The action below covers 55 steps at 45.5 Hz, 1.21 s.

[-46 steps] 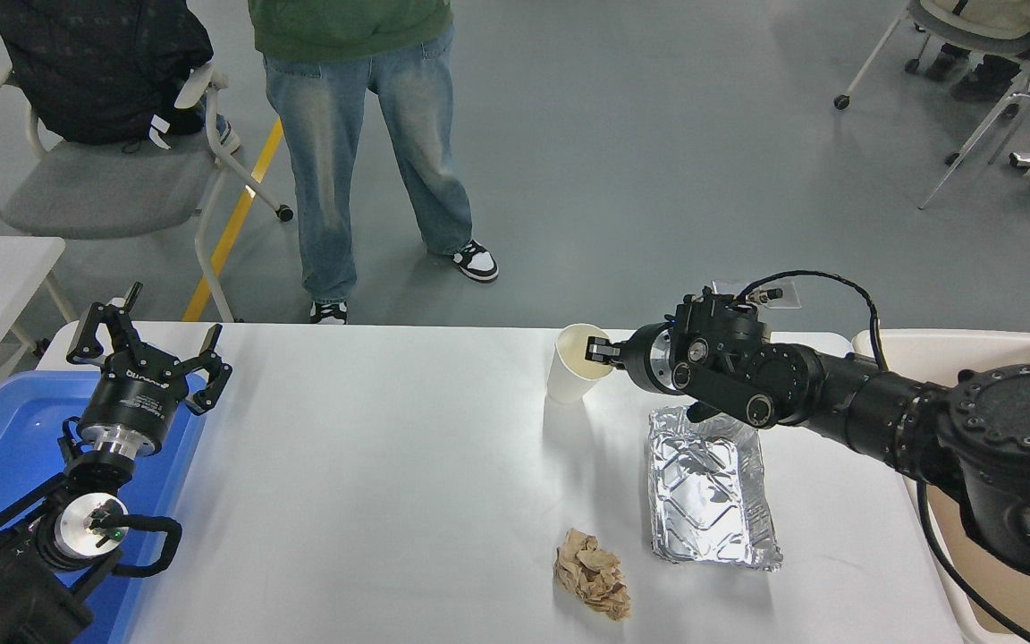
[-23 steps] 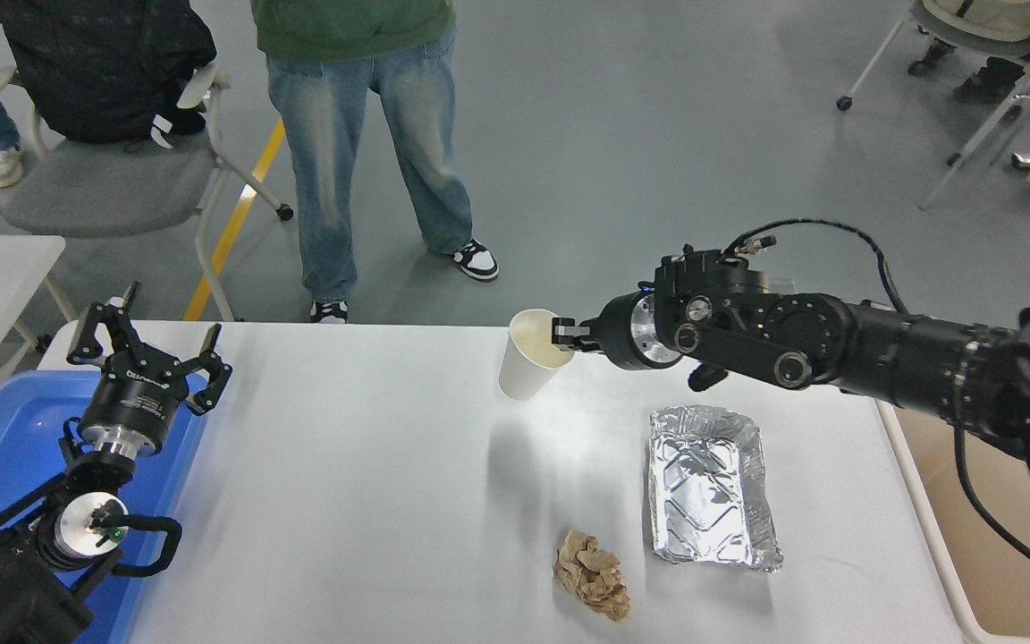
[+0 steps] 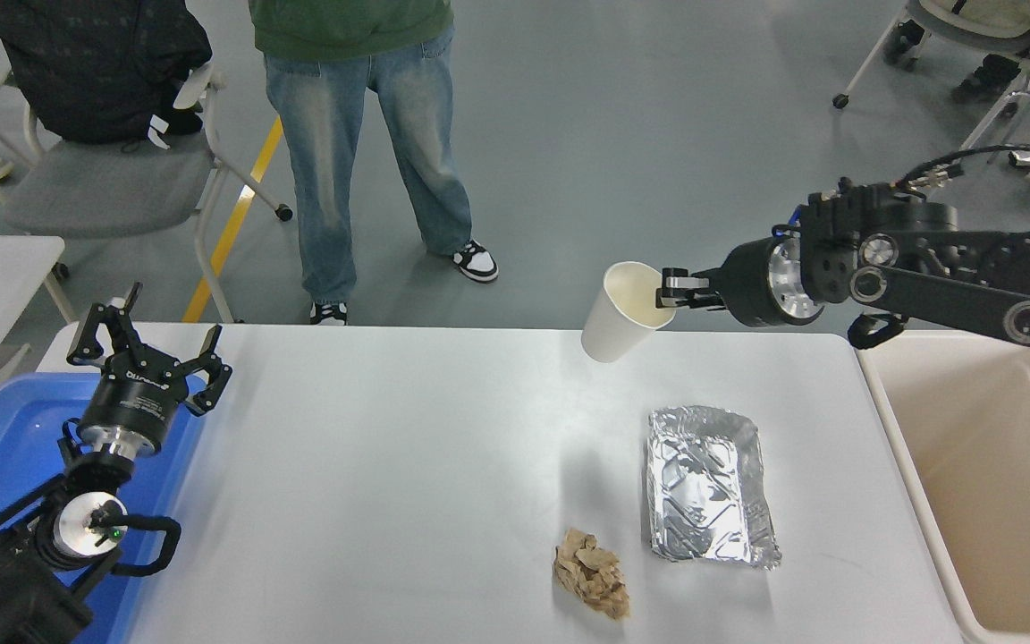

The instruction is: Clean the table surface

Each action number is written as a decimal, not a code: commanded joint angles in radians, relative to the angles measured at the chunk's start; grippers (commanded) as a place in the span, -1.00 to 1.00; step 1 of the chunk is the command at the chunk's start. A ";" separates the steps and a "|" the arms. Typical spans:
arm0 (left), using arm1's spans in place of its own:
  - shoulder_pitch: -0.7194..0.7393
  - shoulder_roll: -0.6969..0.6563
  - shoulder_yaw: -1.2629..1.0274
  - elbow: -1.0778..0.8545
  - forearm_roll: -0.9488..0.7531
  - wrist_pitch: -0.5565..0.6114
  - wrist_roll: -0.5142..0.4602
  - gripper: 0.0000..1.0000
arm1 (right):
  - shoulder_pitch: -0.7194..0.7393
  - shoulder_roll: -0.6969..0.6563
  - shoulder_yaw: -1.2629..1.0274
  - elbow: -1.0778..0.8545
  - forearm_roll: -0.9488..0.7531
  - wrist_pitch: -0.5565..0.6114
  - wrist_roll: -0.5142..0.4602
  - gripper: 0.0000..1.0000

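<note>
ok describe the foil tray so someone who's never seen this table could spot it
On the white table, look toward its right half, near the beige bin. The foil tray lies flat there, shiny, crinkled silver and rectangular, unlike the small brown crumpled paper to its left.

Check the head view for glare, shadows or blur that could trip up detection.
Head view: sharp overall, no motion blur; crinkled silver foil tray throws bright specular patches; white paper cup, held in the right hand, blends with the matte white table surface and casts only a faint, soft shadow; crumpled brown paper wad contrasts well.

Right gripper (image 3: 669, 288) pinching a white paper cup (image 3: 618, 313) aloft above the table surface (image 3: 372, 483), foil tray (image 3: 708, 486) below
</note>
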State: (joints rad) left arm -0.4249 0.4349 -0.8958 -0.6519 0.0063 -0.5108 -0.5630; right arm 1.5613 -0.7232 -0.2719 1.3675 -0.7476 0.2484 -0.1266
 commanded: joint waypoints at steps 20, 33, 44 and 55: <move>0.000 0.001 0.001 0.000 0.000 0.000 0.000 0.98 | -0.052 -0.564 0.017 0.087 -0.151 0.173 0.071 -1.00; 0.000 0.001 0.002 0.000 0.000 0.000 0.000 0.98 | -0.207 -0.588 0.019 -0.113 -0.153 0.146 0.165 -1.00; 0.000 0.001 0.002 0.000 0.000 0.000 0.000 0.98 | -0.401 -0.501 0.020 -0.336 -0.139 0.034 0.239 -1.00; -0.002 -0.001 0.002 0.000 0.000 0.000 0.000 0.98 | -0.613 -0.349 0.022 -0.493 -0.087 -0.159 0.246 -1.00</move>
State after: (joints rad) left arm -0.4252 0.4354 -0.8943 -0.6519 0.0063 -0.5108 -0.5629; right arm 1.1493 -1.2011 -0.2518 1.0531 -0.8715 0.2522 0.0949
